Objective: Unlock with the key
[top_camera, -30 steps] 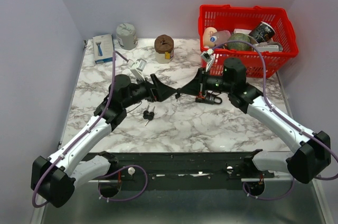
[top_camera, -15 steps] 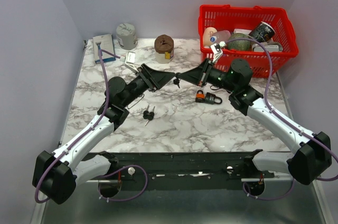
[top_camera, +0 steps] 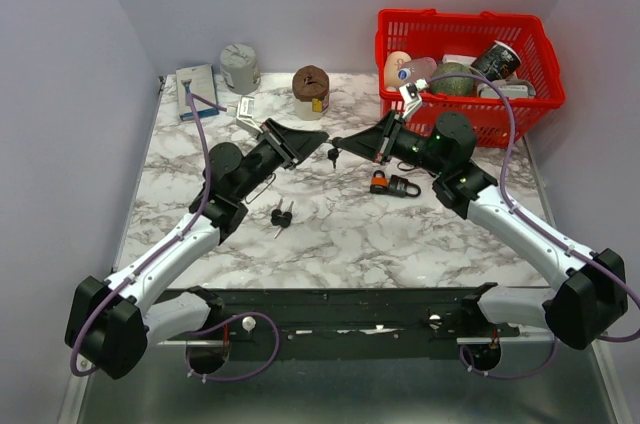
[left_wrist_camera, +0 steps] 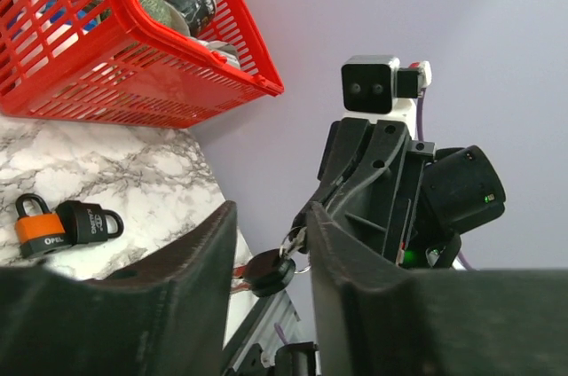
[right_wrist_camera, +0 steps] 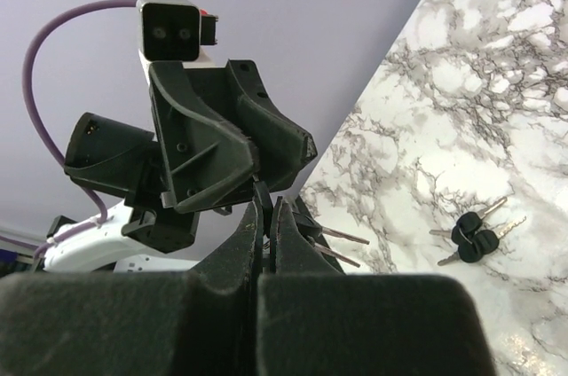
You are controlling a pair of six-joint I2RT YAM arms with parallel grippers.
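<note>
The right pincer (right_wrist_camera: 266,207): jaws pressed almost together, pinching the key bunch (left_wrist_camera: 266,271) by its ring. Black key heads hang just below the tips, and the whole bunch is held in the air above the marbled surface (top_camera: 400,244). The left pincer (top_camera: 320,136): jaws apart, holding nothing, tips facing the right pincer's tips head-on. In the left wrist view a hanging key head sits in the gap between the left fingers (left_wrist_camera: 200,261), touching neither as far as I can tell.

Locks: orange padlock (top_camera: 381,182) and black padlock (top_camera: 404,187) lie flat side by side, seemingly touching, on the surface near the right arm's wrist. Both shackles look closed. Neither lock is held. A second pair of keys (top_camera: 281,214) lies loose on the surface near the left arm. Red basket (top_camera: 520,109) of clutter at the far right, not involved.

Step in hand (judgement): a mid-air handover or regrasp of the key between the two pincers, ahead of insertion. Nothing is unlocked yet, so the task is in its early part.

Next move calls for the left jaws to close squarely on one key head so the blade projects free and straight, with the right letting go only once that grip is firm. After that, one pincer must steady a padlock while the blade meets the keyway. Which padlock this key fits: cannot tell. Risk: the bunch swings on its ring and the key twists between the pads.
</note>
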